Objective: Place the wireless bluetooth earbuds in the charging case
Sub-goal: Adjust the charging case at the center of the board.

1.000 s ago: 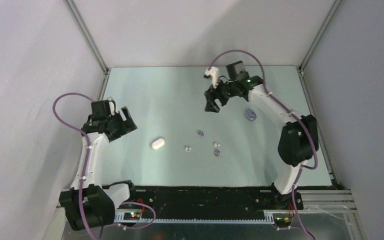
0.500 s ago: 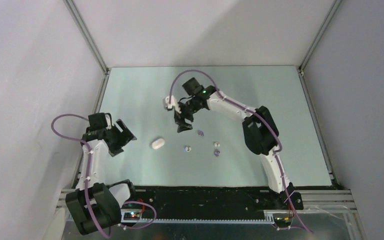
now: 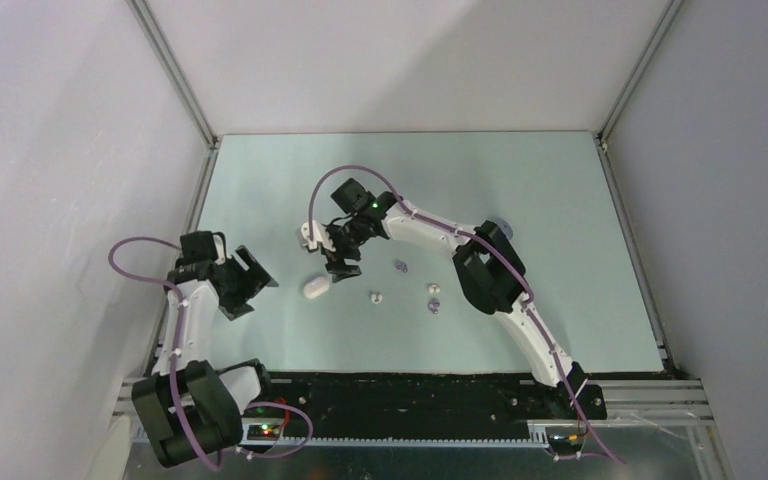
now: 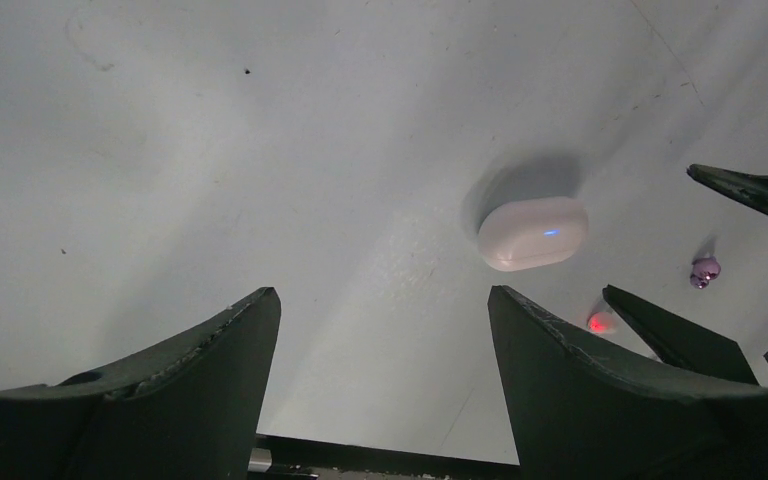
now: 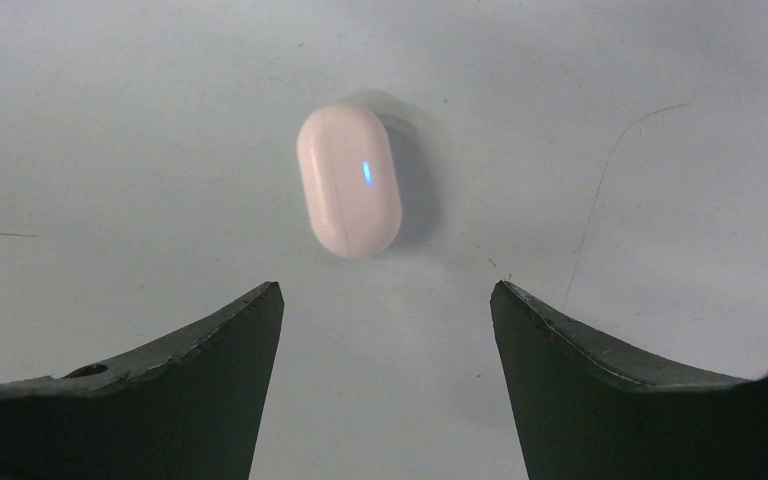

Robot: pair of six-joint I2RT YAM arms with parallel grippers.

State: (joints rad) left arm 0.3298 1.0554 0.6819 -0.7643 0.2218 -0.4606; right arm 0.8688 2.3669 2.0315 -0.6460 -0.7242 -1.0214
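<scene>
The white charging case (image 3: pixel 315 288) lies shut on the table left of centre, with a blue light on its lid (image 5: pixel 349 180) (image 4: pixel 532 232). The earbuds lie loose to its right: a purple one (image 3: pixel 400 265), a white one (image 3: pixel 376 297), another white one (image 3: pixel 433 288) and a purple one (image 3: pixel 434 307). My right gripper (image 3: pixel 340 268) (image 5: pixel 385 290) hovers open just beyond the case, nothing between its fingers. Further left, my left gripper (image 3: pixel 250 288) (image 4: pixel 382 295) is open and empty, facing the case from a short distance. In the left wrist view a purple earbud (image 4: pixel 704 271) shows beside the right gripper's fingers (image 4: pixel 760 192).
A purple case (image 3: pixel 501 223) peeks out from behind the right arm's elbow (image 3: pixel 485 268) at centre right. An earbud glows red (image 4: pixel 598 322) in the left wrist view. Grey walls and metal rails (image 3: pixel 203 165) close in the table (image 3: pixel 560 180).
My right arm has swung from the far part of the table leftwards and nearer, and now hangs by the white case. The left gripper has dropped slightly toward the near edge.
</scene>
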